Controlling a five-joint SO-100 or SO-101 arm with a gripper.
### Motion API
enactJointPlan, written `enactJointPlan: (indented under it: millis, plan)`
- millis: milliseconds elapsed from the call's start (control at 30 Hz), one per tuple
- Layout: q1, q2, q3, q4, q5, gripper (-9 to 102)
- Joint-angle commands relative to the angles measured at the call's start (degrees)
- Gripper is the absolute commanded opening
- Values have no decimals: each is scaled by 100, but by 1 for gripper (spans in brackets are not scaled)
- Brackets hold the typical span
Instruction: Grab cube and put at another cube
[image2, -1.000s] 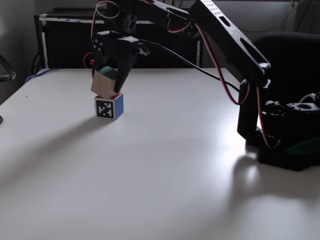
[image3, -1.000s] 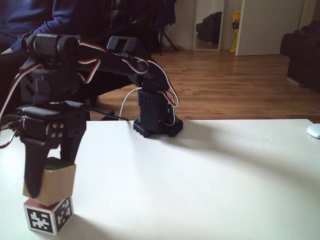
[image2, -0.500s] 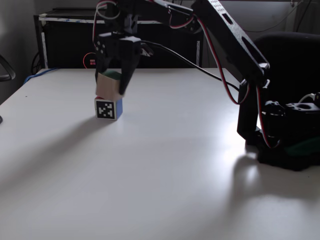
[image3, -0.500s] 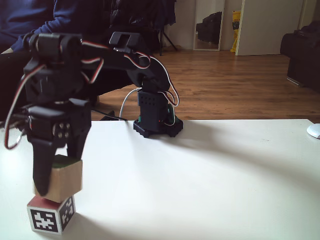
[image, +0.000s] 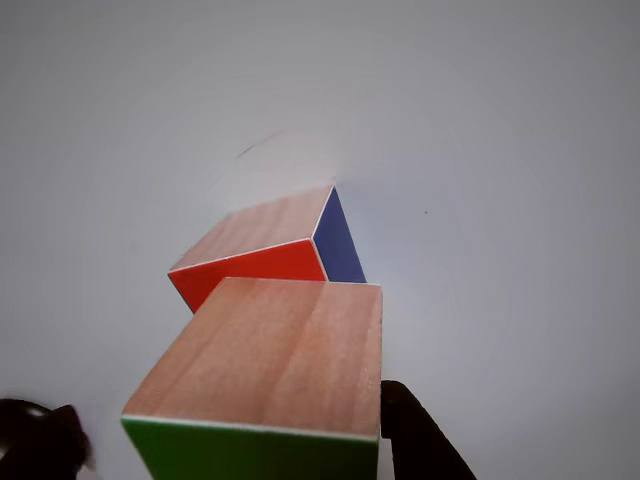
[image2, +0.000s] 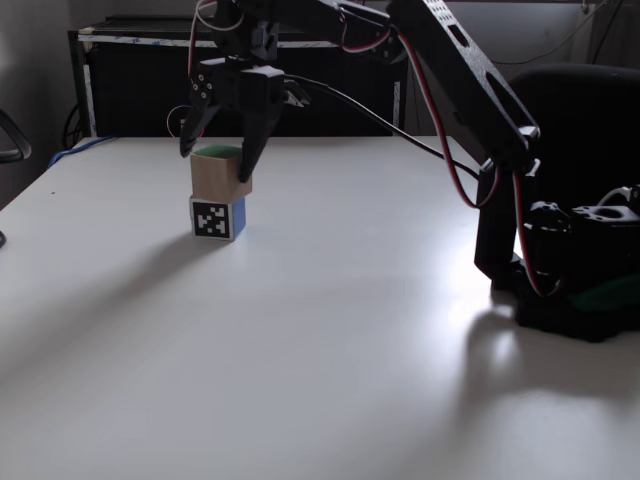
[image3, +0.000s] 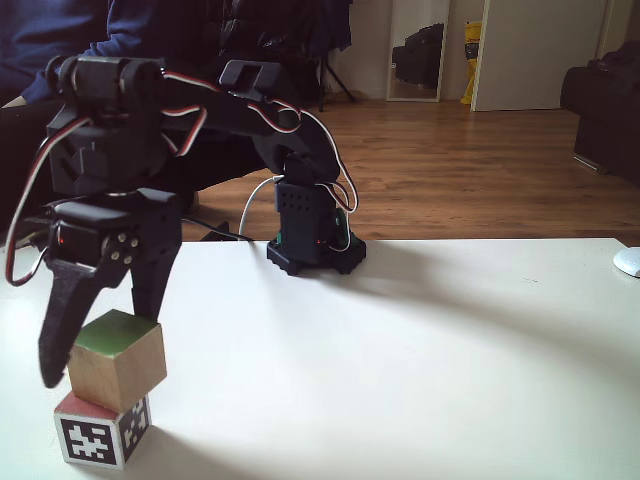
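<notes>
Fixed view w/ black arm at right: cube sits stacked on the other cube, upper left of frame, green face up. The top one is twisted a bit relative to the lower one, not squared up. Lower cube shows a black-and-white marker face toward the camera and a blue face to its right. It rests on the white table.

Gripper hangs over the stack, fingers spread wide apart, one tip left of the cube, one at its right edge; holding nothing. Left finger clearly off the cube; right finger close to it, contact can't tell.

Other fixed view, lower left of frame: cube on top of the other cube, tilted/rotated so it overhangs to the right. Green top, wood sides. Lower cube shows two marker faces and a red strip on top. Gripper open, left finger reaching down past the cube's left side, right finger behind the cube. Arm base mid-frame at the table's far edge. A person in dark clothes sits behind, upper left.

Other view, looking down: cube in lower centre, wood face up, green face at bottom edge. Other cube under it, red and blue sides visible. Dark finger at the cube's lower right.
</notes>
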Motion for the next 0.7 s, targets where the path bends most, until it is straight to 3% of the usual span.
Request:
enactJointPlan:
  millis: [0, 167, 400, 667]
  plan:
    - [35, 448, 0, -18, -70, 46]
    - [-88, 1072, 562, -18, -79, 47]
    - [-694, 3894, 3437, -97, -123, 48]
    - [-2461, 8877, 8648, -2329, 264, 48]
